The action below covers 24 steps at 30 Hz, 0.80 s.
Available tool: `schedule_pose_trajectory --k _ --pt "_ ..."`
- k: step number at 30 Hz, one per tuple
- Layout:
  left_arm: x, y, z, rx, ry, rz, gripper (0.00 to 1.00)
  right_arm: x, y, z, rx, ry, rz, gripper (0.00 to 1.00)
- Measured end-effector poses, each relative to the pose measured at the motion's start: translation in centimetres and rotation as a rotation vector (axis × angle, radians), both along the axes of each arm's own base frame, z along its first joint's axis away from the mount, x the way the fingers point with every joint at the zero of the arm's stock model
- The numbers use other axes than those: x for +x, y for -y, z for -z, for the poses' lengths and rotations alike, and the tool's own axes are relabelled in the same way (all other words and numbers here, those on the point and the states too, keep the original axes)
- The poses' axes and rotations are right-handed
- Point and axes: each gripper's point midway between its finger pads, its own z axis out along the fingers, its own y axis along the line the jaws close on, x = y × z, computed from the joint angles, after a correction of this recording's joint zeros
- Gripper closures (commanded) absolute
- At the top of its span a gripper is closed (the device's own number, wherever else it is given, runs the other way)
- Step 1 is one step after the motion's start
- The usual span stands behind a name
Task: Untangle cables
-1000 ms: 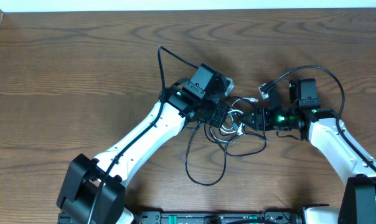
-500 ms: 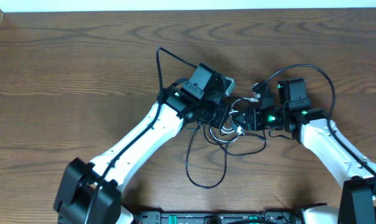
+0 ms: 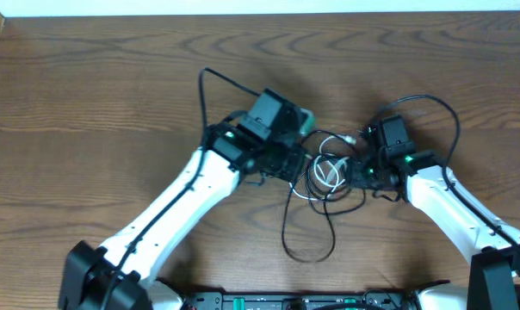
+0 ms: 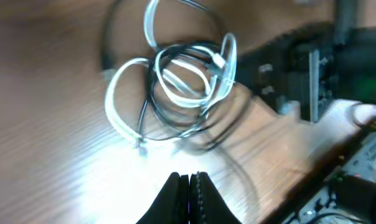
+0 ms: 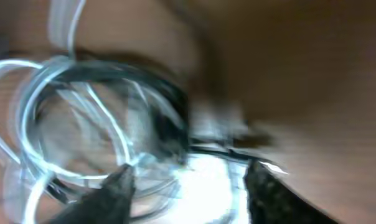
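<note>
A: Right gripper (image 5: pixel 188 180) has come down at the cables (image 3: pixel 325 185), its jaws now apart.
B: And the tangle?
A: White loops (image 4: pixel 188 81) wound through black ones (image 4: pixel 154 102), on the wooden table (image 3: pixel 88 86) between the two grippers; left gripper (image 4: pixel 187 182) pinched together, empty.

Overhead feed gives me even, soft light, sharp, with faint shadows under the arms. Left wrist is motion-blurred, with white glare on the table (image 4: pixel 107 177) below the cables (image 4: pixel 175 93). Right wrist is heavily smeared: cables streaked, bright glare patch low centre, nothing in focus.
</note>
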Motion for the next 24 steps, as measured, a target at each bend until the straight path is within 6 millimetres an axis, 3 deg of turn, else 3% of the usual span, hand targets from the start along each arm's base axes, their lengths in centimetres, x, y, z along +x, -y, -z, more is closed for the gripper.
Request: schedule_pose_trajectory --k 5,8,9,11,14,16,24 --pt "2.4 -3.9 -1.4 0.007 0.043 -0.126 0.93 -0.7 4.0 0.5 -0.168 -0.029 0.138 0.34" --pt "3.2 -5.3 -2.0 0.005 0.058 -0.171 0.92 -0.5 5.0 0.4 -0.196 -0.020 0.198 0.19" --pt "3.3 -5.5 -2.1 0.001 0.062 -0.177 0.92 -0.3 5.0 0.4 -0.187 -0.012 0.212 0.18" --pt "3.4 -5.4 -2.3 -0.008 0.065 -0.175 0.92 0.5 4.4 0.2 -0.151 0.013 0.205 0.19" --pt "3.1 -4.8 -2.5 -0.023 0.061 -0.155 0.70 1.5 2.4 -0.2 -0.051 0.046 0.138 0.20" --pt "2.9 -4.5 -2.3 -0.026 0.055 -0.145 0.62 1.9 0.9 -0.5 0.021 0.061 0.083 0.22" --pt "3.1 -3.5 1.2 0.011 -0.038 -0.128 0.62 1.2 -4.2 -2.0 0.269 0.065 -0.144 0.25"
